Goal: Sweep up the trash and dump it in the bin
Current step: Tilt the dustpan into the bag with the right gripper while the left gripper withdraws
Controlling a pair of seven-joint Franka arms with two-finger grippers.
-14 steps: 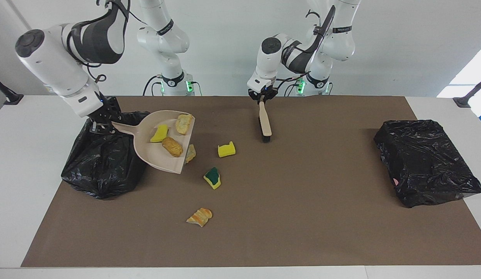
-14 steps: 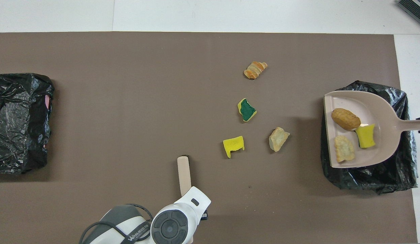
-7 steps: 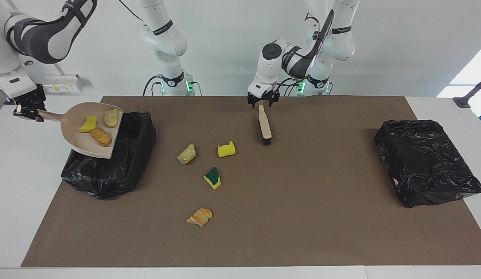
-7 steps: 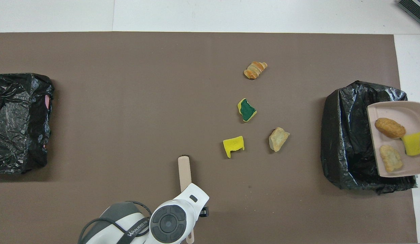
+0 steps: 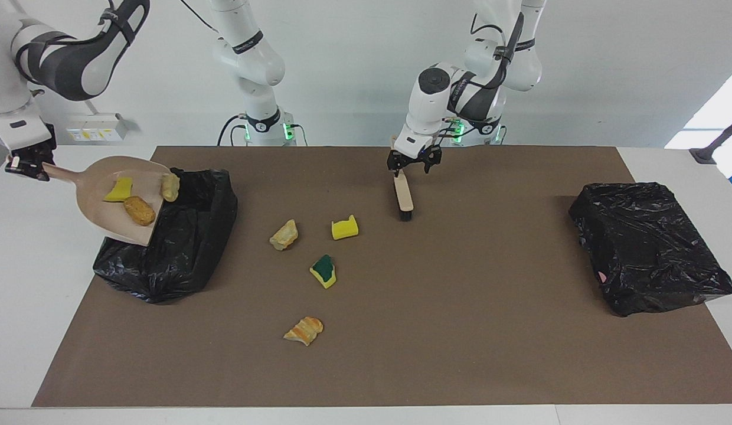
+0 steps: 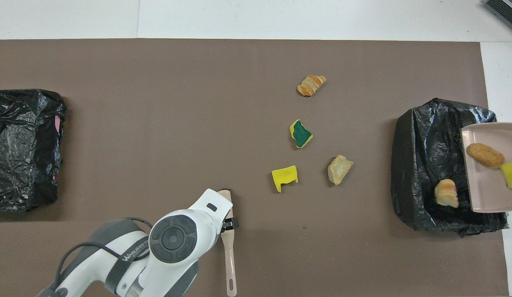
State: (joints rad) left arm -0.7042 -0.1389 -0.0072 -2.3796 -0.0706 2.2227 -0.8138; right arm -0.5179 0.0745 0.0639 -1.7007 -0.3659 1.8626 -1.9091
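Beige dustpan (image 5: 121, 198) tilts over the black-bagged bin (image 5: 177, 248), its handle pinched in my right gripper (image 5: 25, 166). One striped chunk (image 6: 446, 193) is tipping off its lip into the bin; two scraps remain in the pan. Four scraps (image 5: 310, 254) lie on the mat beside the bin. My left gripper (image 5: 413, 167), fingers spread wide, hangs over the brush (image 5: 404, 195), holding nothing.

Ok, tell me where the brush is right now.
The brush lies flat on the brown mat near the robots' edge, under the open left gripper, beside the plain yellow sponge bit, which is on the right arm's side of the brush.
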